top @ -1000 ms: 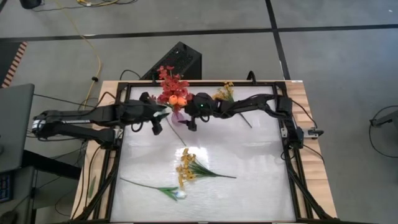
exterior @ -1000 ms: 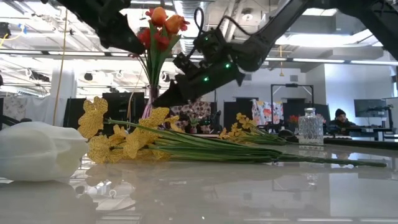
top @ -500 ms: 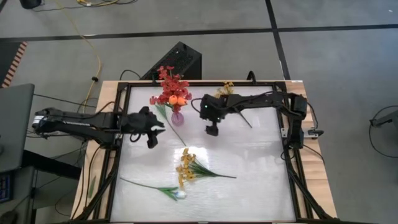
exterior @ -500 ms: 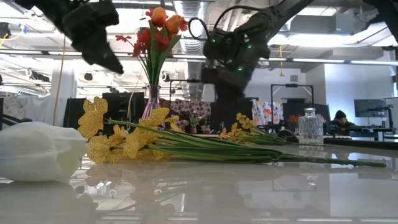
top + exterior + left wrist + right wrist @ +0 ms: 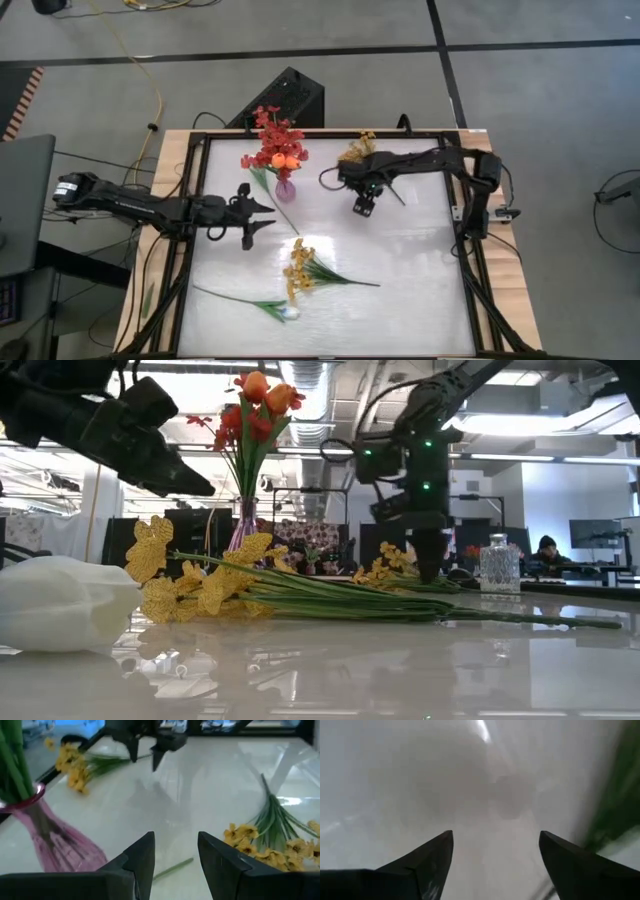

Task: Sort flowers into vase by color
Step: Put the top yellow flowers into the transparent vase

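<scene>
A pink vase (image 5: 285, 189) at the table's far middle holds red and orange flowers (image 5: 273, 148). A thin green stem (image 5: 288, 218) runs along the table beside it. One yellow spray (image 5: 360, 148) lies at the far edge, another (image 5: 298, 268) at the centre, and a white tulip (image 5: 288, 312) near the front. My left gripper (image 5: 256, 217) hovers open left of the vase, pointing almost level toward the table's right. My right gripper (image 5: 365, 206) points down, open, above bare table beside the far yellow spray's stem (image 5: 395, 192). Neither gripper holds anything.
A clear glass vase (image 5: 498, 564) shows at the right in the low view. A black frame (image 5: 470, 270) borders the white tabletop. Bare table lies at the right and near right. A black box (image 5: 285, 98) stands on the floor behind the table.
My right gripper has left the vase, gone toward the table's right edge and tipped from nearly level to pointing down. My left gripper has sunk lower and drawn back from the vase toward the near edge. The flowers have stayed in place.
</scene>
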